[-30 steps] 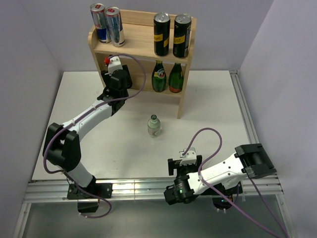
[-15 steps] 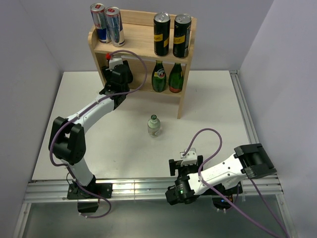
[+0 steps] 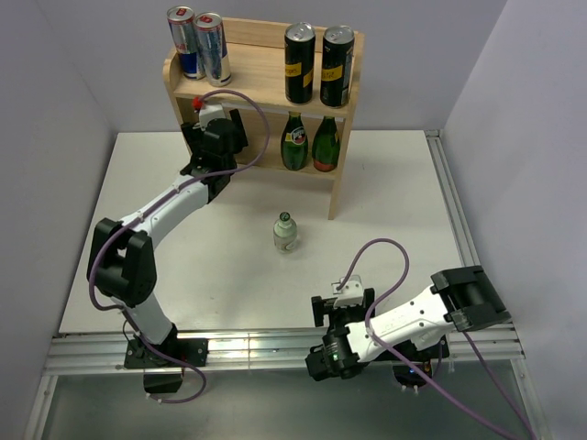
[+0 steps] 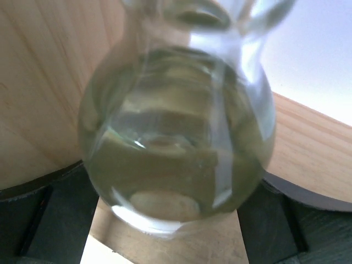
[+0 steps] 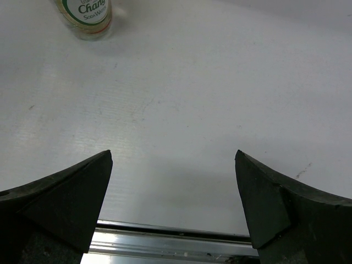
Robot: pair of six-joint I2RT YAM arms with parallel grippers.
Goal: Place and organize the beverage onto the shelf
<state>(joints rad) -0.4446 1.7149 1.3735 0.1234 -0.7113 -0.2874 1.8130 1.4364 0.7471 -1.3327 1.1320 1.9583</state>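
Observation:
The light-wood shelf (image 3: 261,87) stands at the back of the table. My left gripper (image 3: 213,128) reaches into the left of its lower tier. A clear glass bottle (image 4: 176,126) stands on the tier's board between its fingers (image 4: 49,220), which are spread wide on either side, so the gripper (image 4: 168,220) is open. A small clear Chang soda bottle (image 3: 285,234) stands upright mid-table and shows at the top left of the right wrist view (image 5: 85,16). My right gripper (image 3: 341,298) hovers open and empty (image 5: 173,192) near the front edge.
Two blue-silver cans (image 3: 197,44) and two black cans (image 3: 318,64) stand on the shelf's top tier. Two green bottles (image 3: 310,142) fill the right of the lower tier. A metal rail (image 5: 165,242) runs along the table's near edge.
My left arm pushed the clear bottle further into the lower tier, then its jaws spread apart and let go of it. The right arm barely moved.

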